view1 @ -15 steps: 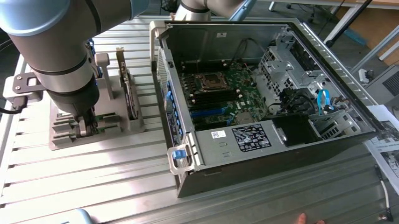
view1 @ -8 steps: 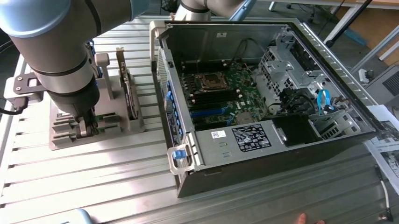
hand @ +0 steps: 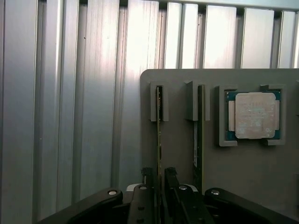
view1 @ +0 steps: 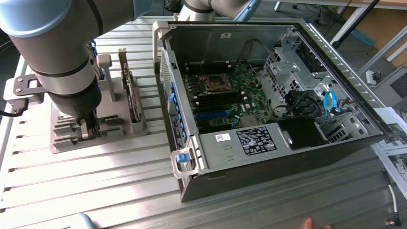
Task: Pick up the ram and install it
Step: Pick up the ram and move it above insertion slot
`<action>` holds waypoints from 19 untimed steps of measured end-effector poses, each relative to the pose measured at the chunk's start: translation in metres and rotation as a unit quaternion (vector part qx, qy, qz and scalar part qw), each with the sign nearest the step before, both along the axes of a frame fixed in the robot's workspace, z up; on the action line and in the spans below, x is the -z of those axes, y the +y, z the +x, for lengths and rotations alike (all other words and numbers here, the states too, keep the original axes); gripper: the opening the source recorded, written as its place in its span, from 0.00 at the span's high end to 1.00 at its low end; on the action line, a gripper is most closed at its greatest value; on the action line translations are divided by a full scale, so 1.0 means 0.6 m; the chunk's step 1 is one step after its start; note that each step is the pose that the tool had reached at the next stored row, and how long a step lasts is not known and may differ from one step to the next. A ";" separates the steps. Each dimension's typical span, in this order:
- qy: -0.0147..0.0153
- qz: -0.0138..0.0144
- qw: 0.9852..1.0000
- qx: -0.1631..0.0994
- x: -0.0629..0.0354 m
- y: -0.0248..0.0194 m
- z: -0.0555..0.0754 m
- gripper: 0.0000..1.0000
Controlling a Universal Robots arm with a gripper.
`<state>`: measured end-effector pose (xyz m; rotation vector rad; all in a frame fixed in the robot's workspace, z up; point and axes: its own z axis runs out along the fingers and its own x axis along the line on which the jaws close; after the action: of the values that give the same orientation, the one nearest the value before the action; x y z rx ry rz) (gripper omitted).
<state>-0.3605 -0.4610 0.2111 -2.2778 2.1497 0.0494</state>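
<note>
The end effector point(hand: 159, 179) is open, one finger on each side of the ram point(hand: 159, 135) without gripping it. The ram stands on edge in the slot nearest one side edge of the grey holder point(hand: 177, 93). A second strip point(hand: 198, 140) stands beside it, then the processor point(hand: 254, 115). Beyond is the ribbed worktop point(hand: 93, 116).

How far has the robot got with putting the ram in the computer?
Nothing is finished yet. In hand: the gripper is low over the grey holder, its open fingers on either side of the ram, which stands in its slot. Left: the ram is not lifted, and the memory slots in the computer look empty.
</note>
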 end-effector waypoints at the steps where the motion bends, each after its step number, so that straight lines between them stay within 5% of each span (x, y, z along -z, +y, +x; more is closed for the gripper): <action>1: 0.000 0.000 1.000 0.000 0.000 0.0000 0.000 0.76; 19: 0.000 0.000 1.000 0.000 0.000 0.0009 0.000 0.77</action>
<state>-0.3605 -0.4605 0.2112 -2.2779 2.1498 0.0494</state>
